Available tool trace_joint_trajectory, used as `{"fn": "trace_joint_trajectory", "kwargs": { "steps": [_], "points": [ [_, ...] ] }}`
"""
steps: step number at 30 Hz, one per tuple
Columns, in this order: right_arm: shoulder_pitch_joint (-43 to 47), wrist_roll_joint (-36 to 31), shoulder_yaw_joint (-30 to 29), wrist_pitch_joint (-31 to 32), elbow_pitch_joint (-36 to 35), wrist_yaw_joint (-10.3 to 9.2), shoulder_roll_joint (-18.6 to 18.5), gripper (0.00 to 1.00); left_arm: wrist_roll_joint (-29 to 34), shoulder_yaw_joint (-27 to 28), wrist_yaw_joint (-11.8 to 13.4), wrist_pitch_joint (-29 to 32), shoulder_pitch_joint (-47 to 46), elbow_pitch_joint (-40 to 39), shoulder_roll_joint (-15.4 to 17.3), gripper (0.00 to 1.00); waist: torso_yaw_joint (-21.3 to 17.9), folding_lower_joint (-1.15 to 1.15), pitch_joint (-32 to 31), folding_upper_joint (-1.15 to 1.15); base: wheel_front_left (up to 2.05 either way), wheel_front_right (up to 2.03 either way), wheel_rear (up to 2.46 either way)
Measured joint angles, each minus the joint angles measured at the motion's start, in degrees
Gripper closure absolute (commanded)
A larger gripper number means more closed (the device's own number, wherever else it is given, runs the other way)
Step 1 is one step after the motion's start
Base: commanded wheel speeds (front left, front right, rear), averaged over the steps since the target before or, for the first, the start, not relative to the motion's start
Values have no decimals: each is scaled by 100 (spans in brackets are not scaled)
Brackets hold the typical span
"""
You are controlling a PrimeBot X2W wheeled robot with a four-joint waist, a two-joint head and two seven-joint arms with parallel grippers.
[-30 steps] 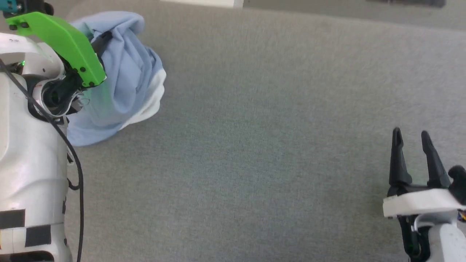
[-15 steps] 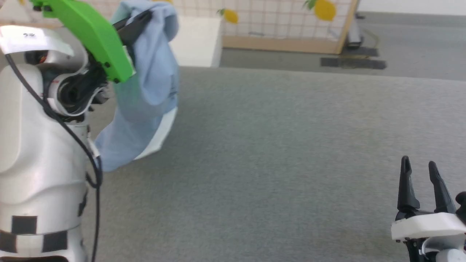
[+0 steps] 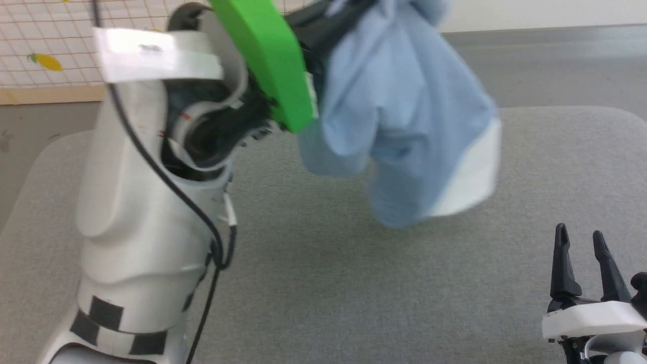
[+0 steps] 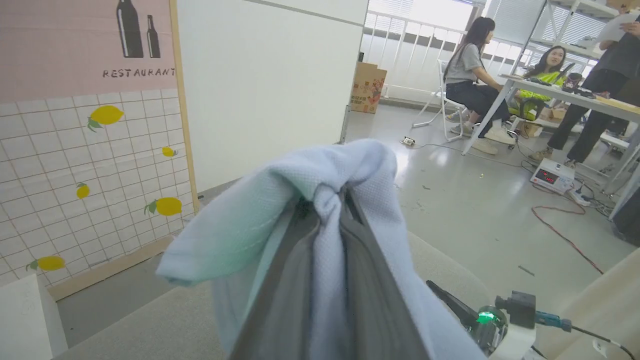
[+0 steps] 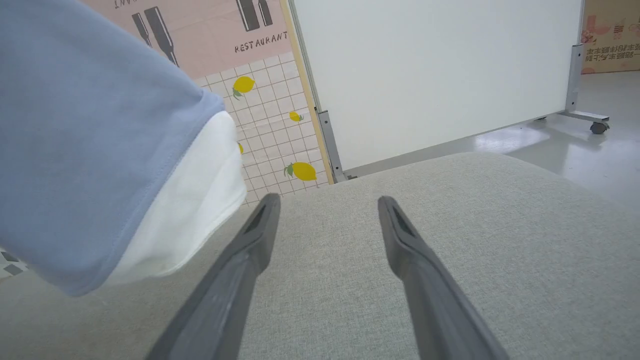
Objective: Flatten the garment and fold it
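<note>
The garment (image 3: 404, 116), a light blue T-shirt with a white panel at its lower edge, hangs bunched in the air above the grey padded table (image 3: 354, 293). My left gripper (image 3: 349, 10) is raised at the top of the head view, shut on the garment's upper folds. The left wrist view has the cloth (image 4: 320, 225) draped over and pinched between the two fingers. My right gripper (image 3: 581, 242) stands open and empty at the lower right, low over the table. In the right wrist view the garment (image 5: 100, 150) hangs to the left of the open fingers.
A white partition panel (image 5: 430, 70) and a tiled lemon-print wall (image 4: 75, 175) stand beyond the table. People sit and stand at a desk (image 4: 565, 95) far across the room, with cables on the floor.
The left gripper has lifted the garment off the table and carried it up and toward the middle. The head camera has tilted up and turned. The right gripper stays open.
</note>
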Motion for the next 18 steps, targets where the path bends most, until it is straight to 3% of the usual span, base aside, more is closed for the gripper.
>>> {"fn": "trace_joint_trajectory", "kwargs": {
  "steps": [9, 18],
  "points": [
    [-46, 73, 14, 0, -15, 0, 0, 0, -171, -1068, -3, -399, 498, 118, -230, 100, -152, 0, 269, 0, 0, 0, 0],
    [-250, 192, 73, 0, -45, 0, 1, 0, 557, -1562, 3, -1457, 1428, 1883, 126, 100, -351, 0, 656, 0, 0, 0, 0]
  ]
}}
